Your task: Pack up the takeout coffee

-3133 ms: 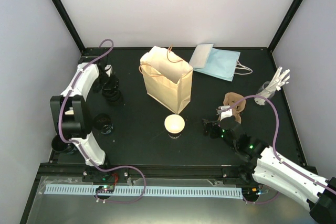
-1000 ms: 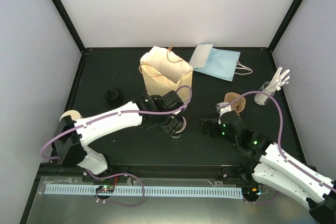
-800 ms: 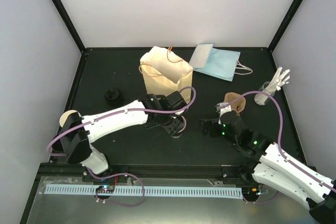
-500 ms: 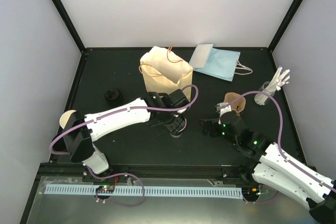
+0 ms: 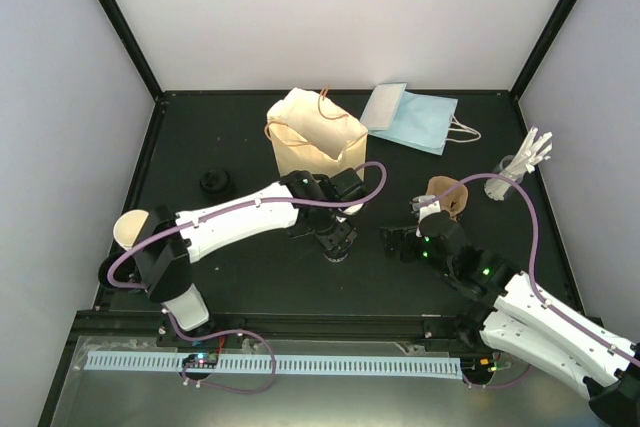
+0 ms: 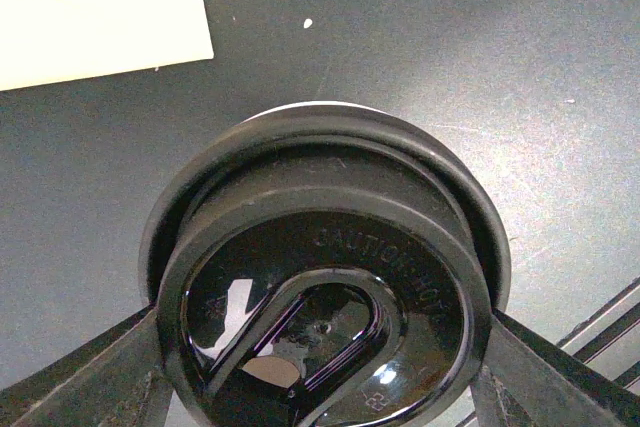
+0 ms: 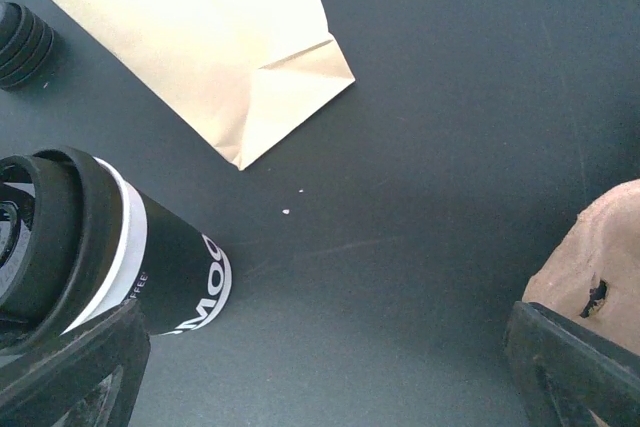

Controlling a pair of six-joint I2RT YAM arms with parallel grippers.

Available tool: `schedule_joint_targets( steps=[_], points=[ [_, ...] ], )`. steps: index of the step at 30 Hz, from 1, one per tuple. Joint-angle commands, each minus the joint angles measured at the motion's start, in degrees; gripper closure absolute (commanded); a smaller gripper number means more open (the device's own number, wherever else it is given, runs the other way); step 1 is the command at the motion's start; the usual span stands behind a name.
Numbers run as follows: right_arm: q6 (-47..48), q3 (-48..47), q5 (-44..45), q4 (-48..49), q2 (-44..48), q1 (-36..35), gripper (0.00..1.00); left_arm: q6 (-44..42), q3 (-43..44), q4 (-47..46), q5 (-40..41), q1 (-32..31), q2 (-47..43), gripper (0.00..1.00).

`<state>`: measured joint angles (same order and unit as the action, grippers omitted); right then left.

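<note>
**Gripping the Lidded Cup in Front of the Bag**

Reaching across from its base, the left arm hung over the middle of the table [image 5: 200, 137], with the left gripper [image 5: 338, 237] directly above the takeout coffee [image 7: 150, 272]. The left wrist view looked straight down on the round black lid [image 6: 325, 287], which sat on the cup. One dark finger [image 6: 90, 387] lay against the lid's rim at the lower left and the other against it at the lower right. The jaws were therefore closed across the lid, held wide by its width.

The cup stood upright on the table, outside the tan paper bag [image 5: 315, 142]. It was near the bag's front bottom corner, with a strip of bare table between them. From the right wrist view, a white band showed under the lid, and below it a black sleeve with white lettering.

The right gripper [image 7: 325, 332] hovered low, just right of the cup. Its fingers were spread wide apart with only table between them. The brown pulp carrier [image 5: 448, 197] lay beside it, farther right.

A stack of lids [image 5: 213, 182] sat well to the left. A blue bag [image 5: 415, 115] lay flat behind the tan bag, to its right.
</note>
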<state>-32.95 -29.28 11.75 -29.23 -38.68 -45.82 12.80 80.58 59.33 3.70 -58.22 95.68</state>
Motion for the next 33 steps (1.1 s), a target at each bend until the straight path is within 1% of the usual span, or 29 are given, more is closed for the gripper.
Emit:
schedule_joint_targets(
  steps=[1,8,11,13,17,20,25,27,29,31,33],
  points=[
    [0.08,-0.96,0.69,0.14,-0.19,0.32,0.0,-1.17,2.78,2.88,0.06,-0.23,1.55,0.22],
    [0.08,-0.72,0.44,0.44,-0.31,0.34,0.0,-1.85,3.23,2.8,-0.28,-0.23,3.34,0.22],
    [-0.19,-0.25,-0.51,0.98,-0.63,0.3,0.0,-2.54,5.09,4.47,-1.15,-0.23,5.57,0.22],
    [-0.45,0.35,-3.0,2.02,-0.84,0.3,0.0,-2.81,6.28,5.91,-1.12,-0.23,6.95,0.22],
    [-3.34,2.83,-10.48,7.4,-1.69,0.37,0.0,-3.38,7.36,7.23,-1.5,-0.23,8.42,0.22],
    [-5.83,4.09,-13.16,10.11,-2.93,0.3,0.01,-3.79,8.02,8.32,-1.77,-0.23,9.49,0.22],
    [-6.59,4.24,-17.32,12.74,-5.73,1.1,0.02,-4.61,8.37,9.77,-3.12,-0.23,10.53,0.22],
    [-6.69,4.56,-19.89,13.61,-6.74,3.1,0.04,-5.04,8.22,9.88,-3.5,-0.23,10.57,0.22],
    [-6.84,5.74,-24.6,15.76,-7.49,6.27,0.06,-5.42,8.12,10.1,-3.96,-0.17,10.87,0.22],
    [-7.17,6.98,-30.13,18.58,-8.44,11.26,0.12,-5.78,7.99,10.3,-4.25,-0.14,11.29,0.22],
    [-7.38,7.81,-35.38,20.81,-9.85,14.58,0.16,-6.09,7.77,10.08,-4.4,-0.12,11.45,0.22]
  ],
)
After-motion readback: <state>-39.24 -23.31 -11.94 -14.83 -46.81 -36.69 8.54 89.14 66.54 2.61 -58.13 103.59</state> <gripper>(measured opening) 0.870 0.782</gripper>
